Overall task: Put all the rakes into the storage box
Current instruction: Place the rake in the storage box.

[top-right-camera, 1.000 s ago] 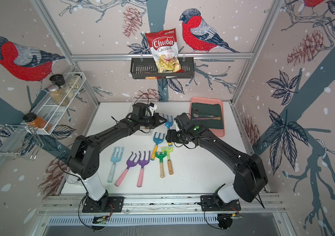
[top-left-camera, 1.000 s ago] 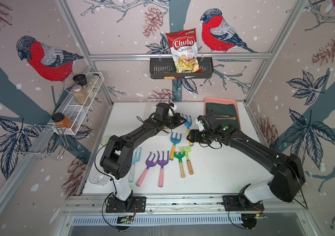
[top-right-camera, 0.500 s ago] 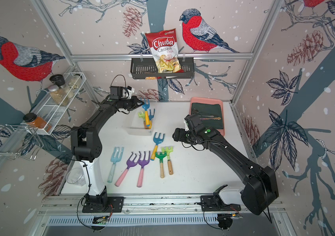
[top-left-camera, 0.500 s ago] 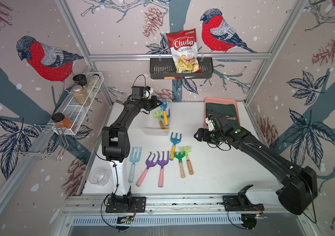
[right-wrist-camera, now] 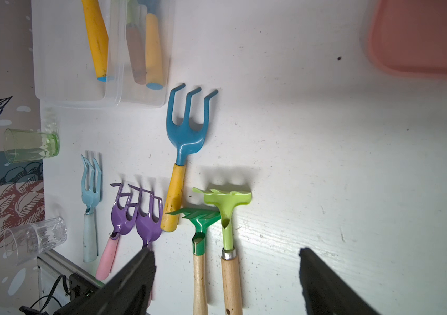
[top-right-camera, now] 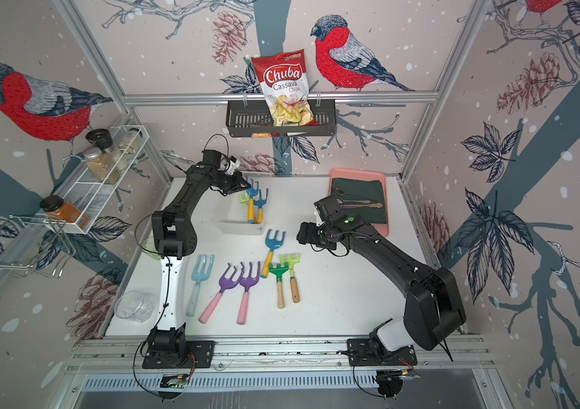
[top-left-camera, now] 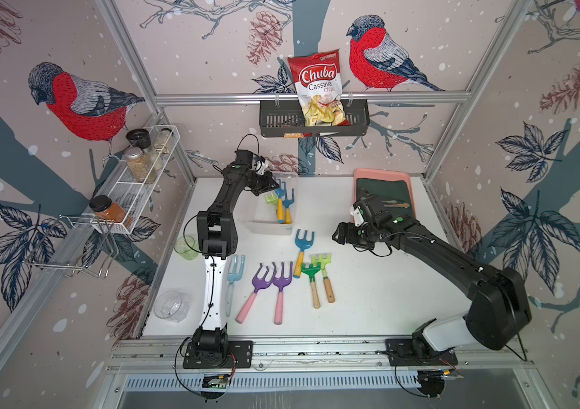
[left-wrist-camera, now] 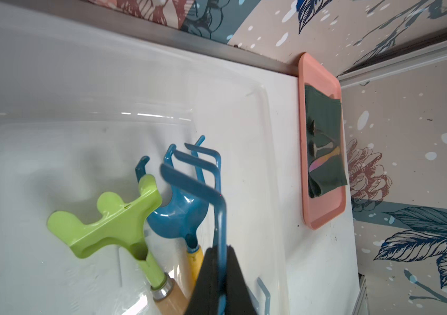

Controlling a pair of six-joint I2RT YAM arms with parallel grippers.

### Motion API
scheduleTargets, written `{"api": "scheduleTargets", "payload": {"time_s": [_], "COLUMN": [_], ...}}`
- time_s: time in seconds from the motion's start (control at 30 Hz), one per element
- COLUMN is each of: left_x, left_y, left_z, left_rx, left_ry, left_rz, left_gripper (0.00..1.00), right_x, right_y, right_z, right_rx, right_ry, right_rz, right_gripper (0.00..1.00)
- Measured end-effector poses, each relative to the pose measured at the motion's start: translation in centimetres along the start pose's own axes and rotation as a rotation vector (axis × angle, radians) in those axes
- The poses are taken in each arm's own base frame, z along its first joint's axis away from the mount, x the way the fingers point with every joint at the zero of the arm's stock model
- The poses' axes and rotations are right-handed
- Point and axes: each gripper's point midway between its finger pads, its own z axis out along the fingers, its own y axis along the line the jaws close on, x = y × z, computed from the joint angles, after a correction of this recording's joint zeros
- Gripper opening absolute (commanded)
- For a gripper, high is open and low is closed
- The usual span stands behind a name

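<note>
The clear storage box (top-left-camera: 270, 230) stands at the back left of the white table, with a lime rake (top-left-camera: 270, 198) and a blue rake (top-left-camera: 289, 198) lying in it. My left gripper (top-left-camera: 270, 185) hangs over the box's far end, shut on one tine of another blue rake (top-left-camera: 280, 207), whose yellow handle points down into the box. In the left wrist view the pads (left-wrist-camera: 208, 272) pinch that thin blue tine (left-wrist-camera: 221, 223). My right gripper (top-left-camera: 338, 235) hovers open and empty beside a blue rake (top-left-camera: 302, 248) on the table; in its wrist view two wooden-handled rakes (right-wrist-camera: 230, 218) lie below it.
Several more rakes lie in a row at mid-table: light blue (top-left-camera: 234, 279), two purple (top-left-camera: 270, 283), dark green (top-left-camera: 311, 279), lime (top-left-camera: 324, 272). A green glass (top-left-camera: 185, 248) and a clear glass (top-left-camera: 171, 306) stand at the left edge. A pink tray (top-left-camera: 384, 174) sits back right.
The left arm has swung from the table's middle to the back left, carrying the blue rake over the box. The right gripper has barely moved.
</note>
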Motion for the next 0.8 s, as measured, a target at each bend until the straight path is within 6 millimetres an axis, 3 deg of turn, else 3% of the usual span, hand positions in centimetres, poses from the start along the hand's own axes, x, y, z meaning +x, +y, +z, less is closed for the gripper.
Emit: {"api": "scheduleTargets", "payload": {"time_s": [0.23, 0.43, 0.57, 0.8], "left_x": [2.5, 2.9, 2.6, 2.9], "left_y": [0.8, 1.6, 1.9, 2.2], "left_z": [2.8, 3.4, 3.5, 3.6], "left_rx": [-0.005, -0.015, -0.029, -0.040], "left_ry": [0.068, 0.073, 0.060, 0.064], "left_rz": [-0.019, -0.027, -0.020, -0.027], "left_gripper": [0.00, 0.00, 0.18, 0.32], "right_x": [0.3, 0.8, 1.0, 1.2], "right_y": [-0.1, -0.3, -0.5, -0.6], "right_z": [0.5, 0.7, 0.9, 0.7], "right_rx": [-0.002, -0.005, -0.005, -0.008], "right_ry": [0.015, 0.025, 0.029, 0.026], "right_rz": [-0.001, 0.000, 0.003, 0.002], "right_gripper": [0.85, 0.85, 0.85, 0.85]}}
